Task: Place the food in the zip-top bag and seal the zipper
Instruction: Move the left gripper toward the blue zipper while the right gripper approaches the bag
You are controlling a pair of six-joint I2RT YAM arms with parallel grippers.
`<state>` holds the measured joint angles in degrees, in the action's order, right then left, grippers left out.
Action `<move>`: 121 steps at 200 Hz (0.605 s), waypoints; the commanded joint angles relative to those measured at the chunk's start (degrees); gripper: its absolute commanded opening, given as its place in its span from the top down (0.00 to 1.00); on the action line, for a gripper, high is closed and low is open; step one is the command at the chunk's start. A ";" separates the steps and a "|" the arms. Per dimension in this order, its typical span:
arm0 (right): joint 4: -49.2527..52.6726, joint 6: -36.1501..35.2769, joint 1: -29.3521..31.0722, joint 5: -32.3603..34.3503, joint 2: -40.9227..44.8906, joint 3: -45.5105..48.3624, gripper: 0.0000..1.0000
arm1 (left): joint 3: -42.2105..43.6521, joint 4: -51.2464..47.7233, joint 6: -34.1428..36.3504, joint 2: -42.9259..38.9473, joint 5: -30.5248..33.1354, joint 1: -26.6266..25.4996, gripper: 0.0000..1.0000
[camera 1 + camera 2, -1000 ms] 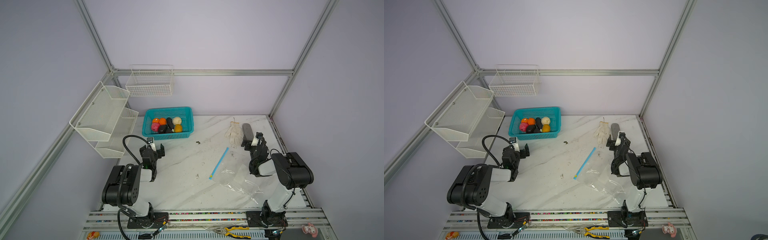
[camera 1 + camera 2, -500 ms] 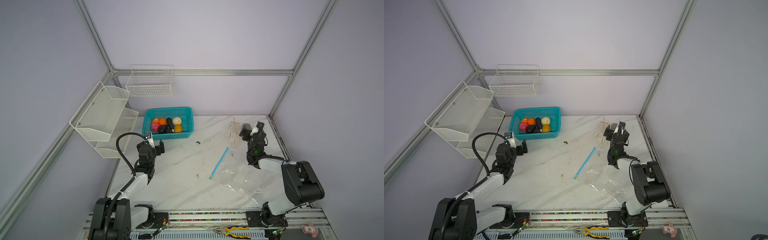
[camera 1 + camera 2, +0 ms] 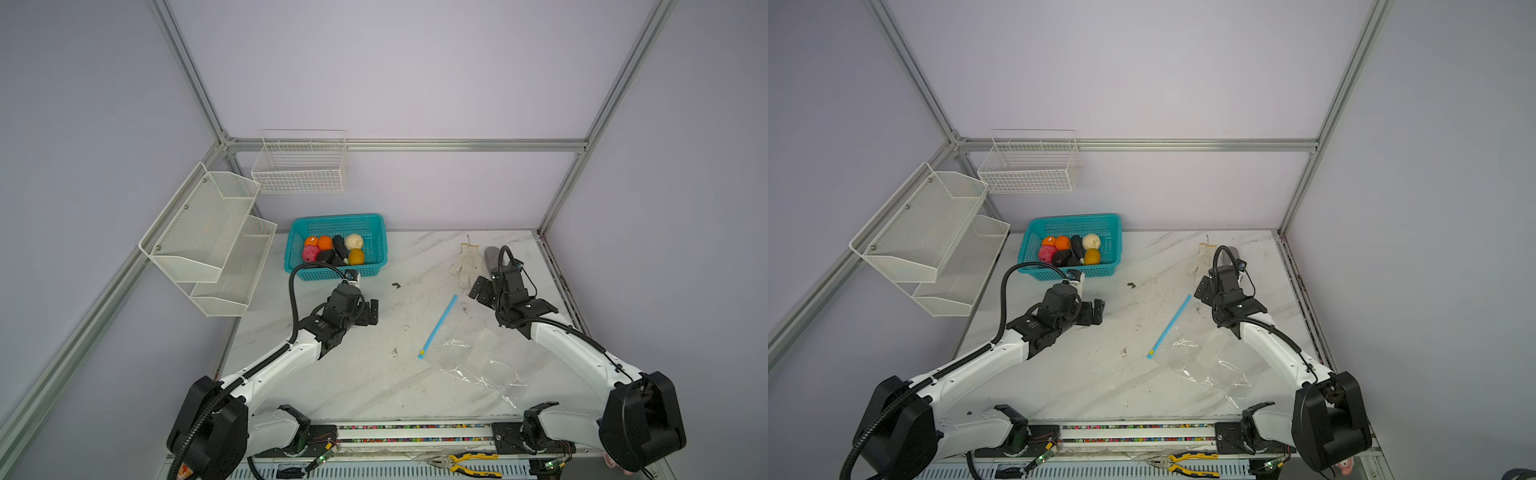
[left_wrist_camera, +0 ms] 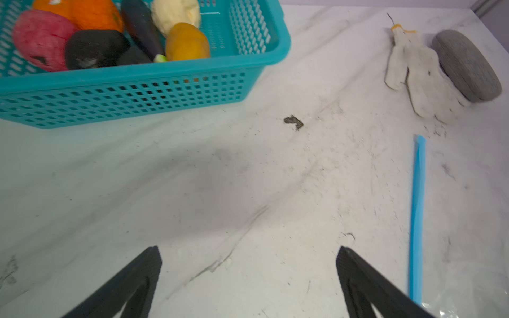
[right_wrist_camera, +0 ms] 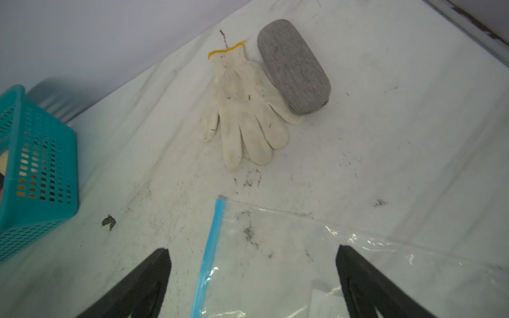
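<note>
1. At the back left of the marble table [image 3: 353, 374], inside the teal basket [image 3: 336, 218]: all the food [image 3: 332, 251], heaped together (orange, pink, cream and yellow balls, a dark eggplant, a black lump).
2. On the right half of the table, lying flat and empty: the zip-top bag [image 3: 473, 353], well apart from the basket.
3. Along the bag's left edge, running slantwise: the zipper [image 3: 439, 324], with the yellow slider [image 3: 421, 352] at its near end; sealed or not, impossible to tell.
4. Between basket and bag, above bare marble: the left gripper [image 3: 369, 312], jaws spread wide, nothing between them.
5. Over the bag's far corner, near a white glove [image 3: 467, 259] that touches a grey oval case [image 3: 490, 253]: the right gripper [image 3: 481, 289], likewise spread wide and holding nothing. In the right wrist view, the zipper's far end lying between the two fingers [image 5: 148, 275].
6. Off the table's front edge, on the rail: yellow-handled pliers [image 3: 465, 460].
</note>
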<state>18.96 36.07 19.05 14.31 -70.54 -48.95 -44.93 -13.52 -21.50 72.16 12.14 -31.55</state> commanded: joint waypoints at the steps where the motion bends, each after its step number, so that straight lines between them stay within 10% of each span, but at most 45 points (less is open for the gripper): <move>1: 13.25 8.32 -3.17 4.33 4.09 0.03 0.03 | -7.63 -0.96 -0.15 2.60 -2.41 -2.97 0.00; 121: 23.97 19.76 -20.66 0.70 11.00 6.36 0.03 | -13.09 4.99 -1.62 17.66 -13.78 -4.90 0.00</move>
<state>39.99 50.11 -0.38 16.51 -60.77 -44.45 -52.07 -11.62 -22.04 88.75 1.37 -36.14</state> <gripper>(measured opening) 0.972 0.999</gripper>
